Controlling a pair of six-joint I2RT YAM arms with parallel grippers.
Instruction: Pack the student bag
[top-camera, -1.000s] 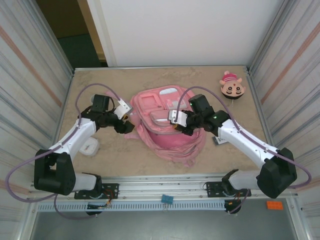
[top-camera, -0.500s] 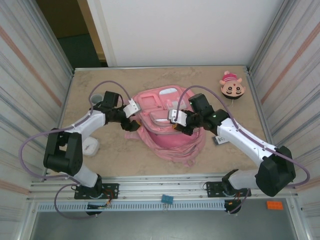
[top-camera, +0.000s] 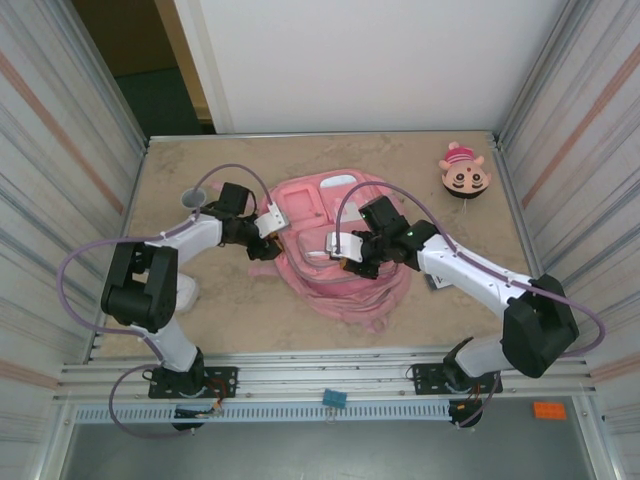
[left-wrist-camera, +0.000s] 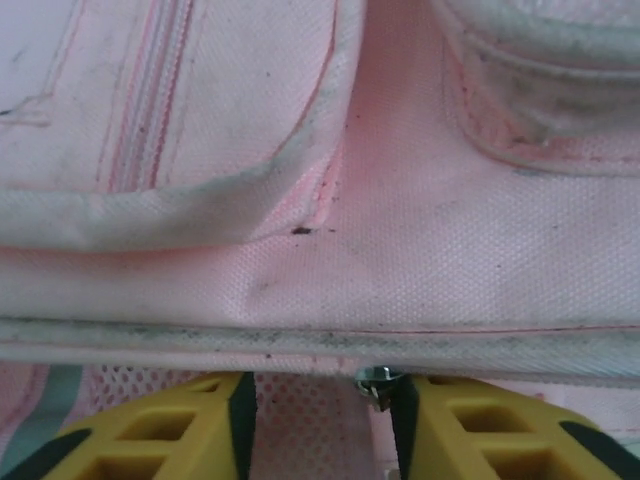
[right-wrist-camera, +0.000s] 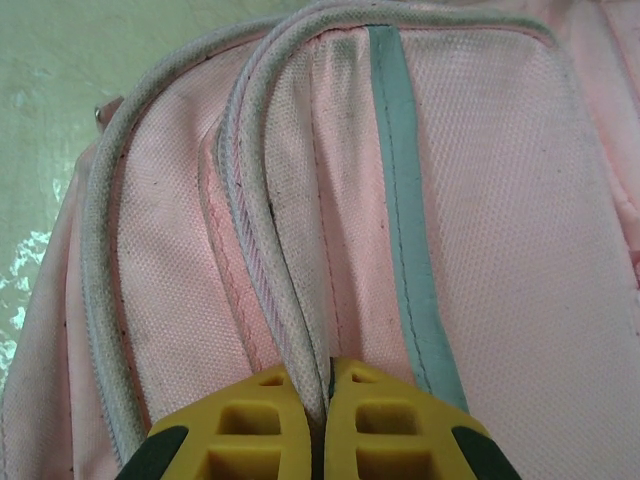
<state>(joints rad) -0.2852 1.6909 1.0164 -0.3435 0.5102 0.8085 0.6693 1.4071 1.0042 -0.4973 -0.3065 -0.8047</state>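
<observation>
- The student bag, a large pink fabric backpack (top-camera: 350, 290), lies slumped at the centre of the overhead frame on the beige marbled table (top-camera: 230, 320). It's limp, so a tug may drag the whole bag instead of opening it.
- The right gripper (right-wrist-camera: 318, 395) is pinched tight on a pale piped seam (right-wrist-camera: 262, 250). That thin fold could slip free.
- The left gripper (left-wrist-camera: 322, 415) holds its yellow jaws apart over pink mesh, with a small metal zip pull (left-wrist-camera: 375, 378) just beside one finger. Closing here, I reckon, catches mesh and misses the pull.
</observation>
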